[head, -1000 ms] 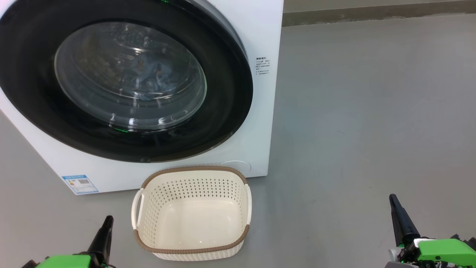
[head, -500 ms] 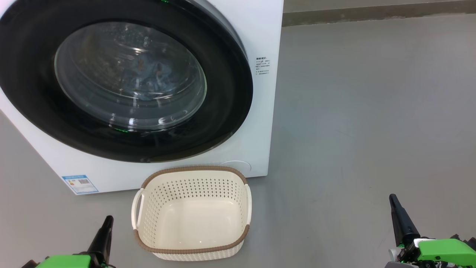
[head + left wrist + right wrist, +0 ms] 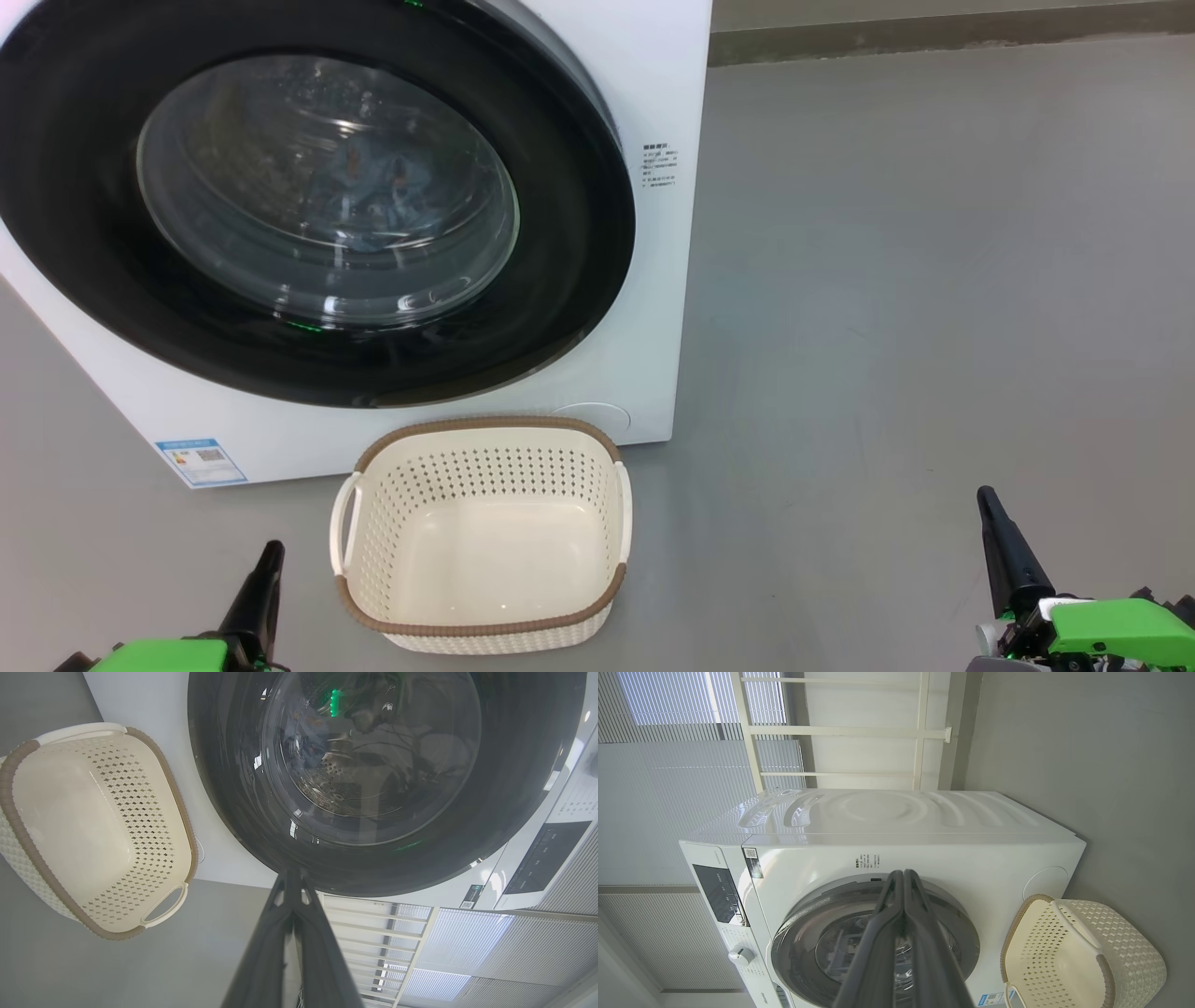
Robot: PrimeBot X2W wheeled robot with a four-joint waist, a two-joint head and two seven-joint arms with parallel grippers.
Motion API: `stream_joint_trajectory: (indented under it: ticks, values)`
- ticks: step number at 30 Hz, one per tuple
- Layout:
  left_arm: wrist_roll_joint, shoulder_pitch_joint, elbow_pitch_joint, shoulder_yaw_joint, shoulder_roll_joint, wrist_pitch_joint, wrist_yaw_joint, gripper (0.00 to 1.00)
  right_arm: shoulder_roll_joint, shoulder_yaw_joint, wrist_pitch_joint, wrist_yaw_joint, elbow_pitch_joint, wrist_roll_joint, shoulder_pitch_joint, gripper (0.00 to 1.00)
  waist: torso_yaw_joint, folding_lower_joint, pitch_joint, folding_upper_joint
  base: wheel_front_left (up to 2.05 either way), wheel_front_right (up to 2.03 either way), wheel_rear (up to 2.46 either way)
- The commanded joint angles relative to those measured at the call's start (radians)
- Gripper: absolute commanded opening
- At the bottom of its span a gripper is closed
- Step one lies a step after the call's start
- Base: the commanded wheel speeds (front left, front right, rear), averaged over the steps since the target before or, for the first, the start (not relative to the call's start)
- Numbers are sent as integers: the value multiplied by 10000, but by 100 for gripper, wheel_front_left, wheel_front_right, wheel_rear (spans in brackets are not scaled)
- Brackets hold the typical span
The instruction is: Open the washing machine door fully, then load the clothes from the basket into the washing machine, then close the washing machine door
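Note:
The white washing machine (image 3: 653, 84) stands before me with its round black-rimmed door (image 3: 579, 233) closed flat against the front. Through the glass window I make out blue clothes (image 3: 373, 177) inside the drum. The cream basket (image 3: 481, 537) with its brown rim sits on the floor in front of the machine and holds nothing. My left gripper (image 3: 271, 551) is shut, low at the left beside the basket. My right gripper (image 3: 985, 495) is shut too, low at the far right, apart from everything. The wrist views show the same door (image 3: 514, 765), the same basket (image 3: 1083, 952) and each pair of fingers pressed together.
Grey floor (image 3: 934, 280) stretches open to the right of the machine, up to a skirting strip (image 3: 934, 33) at the back. A blue label (image 3: 201, 462) sits low on the machine's front. A control panel (image 3: 719, 896) and knob show in the right wrist view.

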Motion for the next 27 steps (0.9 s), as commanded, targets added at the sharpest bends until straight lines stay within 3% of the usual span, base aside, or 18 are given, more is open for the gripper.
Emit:
stream_joint_trajectory:
  ticks: [1, 27]
  values:
    - [-7, -415, -256, 356, 108, 57, -29, 0, -41, 222, 83, 16, -299, 36, -453, 0, 0, -1, 0, -1, 0, 0, 0]
    - [-2, -415, -256, 363, 104, 62, -29, 0, -40, 220, 85, 16, -299, 34, -453, 0, 0, -1, 0, -1, 0, 0, 0]
